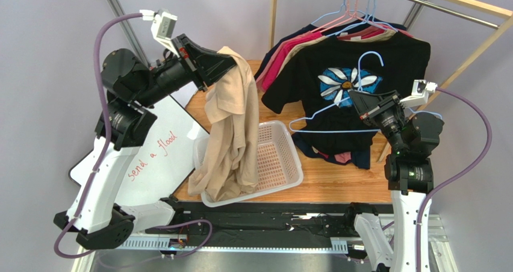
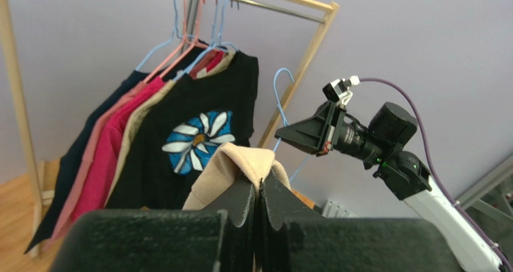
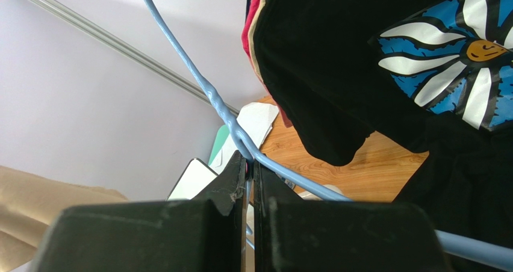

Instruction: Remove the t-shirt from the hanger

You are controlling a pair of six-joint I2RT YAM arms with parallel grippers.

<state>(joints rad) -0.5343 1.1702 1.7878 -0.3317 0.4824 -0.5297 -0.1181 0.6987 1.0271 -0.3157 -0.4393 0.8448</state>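
Note:
My left gripper [image 1: 232, 60] is shut on a beige t-shirt [image 1: 229, 133] and holds it up; the shirt hangs down into the white basket [image 1: 283, 157]. In the left wrist view the beige cloth [image 2: 238, 163] bunches over my closed fingertips. My right gripper [image 1: 356, 97] is shut on a bare light-blue hanger [image 1: 337, 118], which it holds in front of the black daisy t-shirt [image 1: 361, 61]. In the right wrist view the hanger's wire [image 3: 241, 136] runs between the closed jaws. The beige shirt is off the hanger.
A wooden rack [image 1: 475, 7] at the back right carries several shirts on hangers [image 1: 349, 13]. A whiteboard [image 1: 150, 151] with red writing lies at the left. The wooden tabletop [image 1: 337, 182] shows between basket and rack.

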